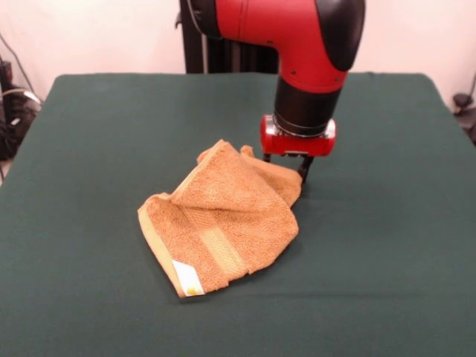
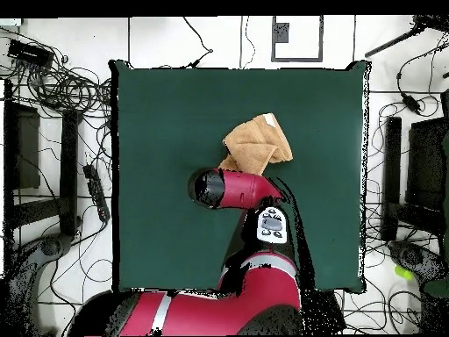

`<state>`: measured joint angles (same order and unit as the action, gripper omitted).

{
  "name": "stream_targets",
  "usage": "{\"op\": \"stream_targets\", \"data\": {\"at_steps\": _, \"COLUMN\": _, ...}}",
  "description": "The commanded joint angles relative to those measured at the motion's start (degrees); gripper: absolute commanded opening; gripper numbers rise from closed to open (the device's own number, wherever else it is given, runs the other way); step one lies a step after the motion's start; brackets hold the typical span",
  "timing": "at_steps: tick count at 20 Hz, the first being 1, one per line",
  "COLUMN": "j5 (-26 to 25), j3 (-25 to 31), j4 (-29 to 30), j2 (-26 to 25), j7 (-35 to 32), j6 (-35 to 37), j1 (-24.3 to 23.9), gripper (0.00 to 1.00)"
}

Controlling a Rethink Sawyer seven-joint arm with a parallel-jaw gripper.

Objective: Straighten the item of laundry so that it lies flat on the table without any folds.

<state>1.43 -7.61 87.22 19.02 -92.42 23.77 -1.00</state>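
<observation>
Front view gives us one towel (image 1: 219, 223) lying crumpled near the middle of the table (image 1: 387, 245), with its far corner raised and folded over toward the gripper (image 1: 286, 163). The gripper stands at that far corner: its dark fingers reach down just behind the fold, one of them showing at the corner's right side, the other mostly hidden by cloth. We cannot tell whether the jaws are spread or pinching the cloth, since the fold covers the gap between them. The towel's near end lies flat, with the woven band running across it and one white label (image 1: 187, 279) at the nearest corner. We count one arm (image 1: 297, 37), red and black, which comes in from the top, bends at an elbow and drops straight down, so that the wrist points vertically at the table. Overhead, the towel (image 2: 259, 145) sits a little above the table's (image 2: 158, 132) centre, and the arm (image 2: 237, 189) covers the gripper, reaching to the towel's lower left edge.
</observation>
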Motion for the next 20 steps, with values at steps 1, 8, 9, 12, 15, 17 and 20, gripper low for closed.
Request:
{"op": "stream_targets", "data": {"at_steps": 1, "j5": -2.5, "j3": 3.3, "j4": -14.0, "j2": -29.4, "j7": -13.2, "j6": -38.1, "j1": -7.1, "gripper": 1.00}}
{"op": "stream_targets", "data": {"at_steps": 8, "j5": -0.5, "j3": 3.2, "j4": -9.2, "j2": -25.8, "j7": -15.9, "j6": -34.2, "j1": -5.5, "gripper": 1.00}}
{"op": "stream_targets", "data": {"at_steps": 9, "j5": -0.8, "j3": 4.0, "j4": -8.6, "j2": -25.2, "j7": -15.7, "j6": -33.6, "j1": -6.0, "gripper": 1.00}}
{"op": "stream_targets", "data": {"at_steps": 12, "j5": -0.8, "j3": 4.7, "j4": -6.4, "j2": -23.6, "j7": -16.0, "j6": -32.4, "j1": -6.0, "gripper": 1.00}}
{"op": "stream_targets", "data": {"at_steps": 15, "j5": -0.7, "j3": 4.2, "j4": -4.4, "j2": -22.2, "j7": -17.1, "j6": -33.0, "j1": -4.9, "gripper": 1.00}}
{"op": "stream_targets", "data": {"at_steps": 17, "j5": -1.1, "j3": 3.4, "j4": -3.2, "j2": -21.5, "j7": -17.8, "j6": -34.5, "j1": -3.8, "gripper": 1.00}}
{"op": "stream_targets", "data": {"at_steps": 20, "j5": -0.8, "j3": 1.3, "j4": -0.9, "j2": -19.9, "j7": -19.2, "j6": -35.4, "j1": -1.2, "gripper": 1.00}}
